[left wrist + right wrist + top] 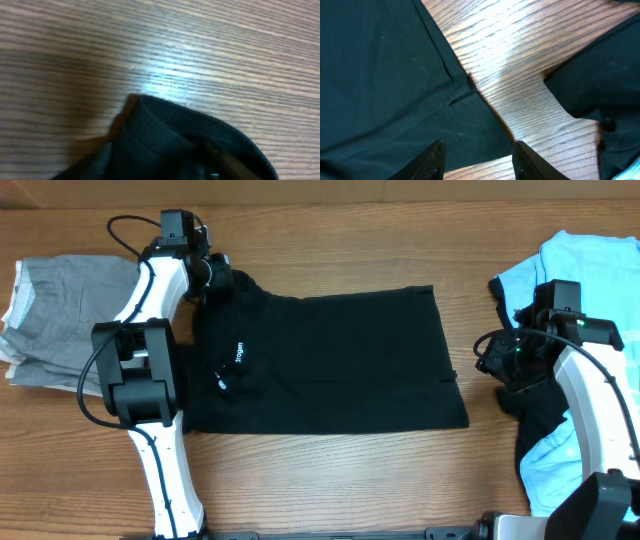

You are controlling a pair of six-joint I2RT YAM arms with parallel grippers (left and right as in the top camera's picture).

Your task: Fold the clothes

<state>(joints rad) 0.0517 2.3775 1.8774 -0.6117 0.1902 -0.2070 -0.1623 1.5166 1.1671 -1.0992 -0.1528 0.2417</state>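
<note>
Right jaws hang spread over the hem of the black tee (380, 75) and bare worktop (520, 65) — left jaws sit at its sleeve, spread or pinching cannot tell.

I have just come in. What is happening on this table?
Two robot arms are folding clothes. A black tee lies spread flat on the table. The left gripper is at its far left corner. The right gripper hovers open near the tee's right edge. A grey garment and a blue tee lie aside.
</note>
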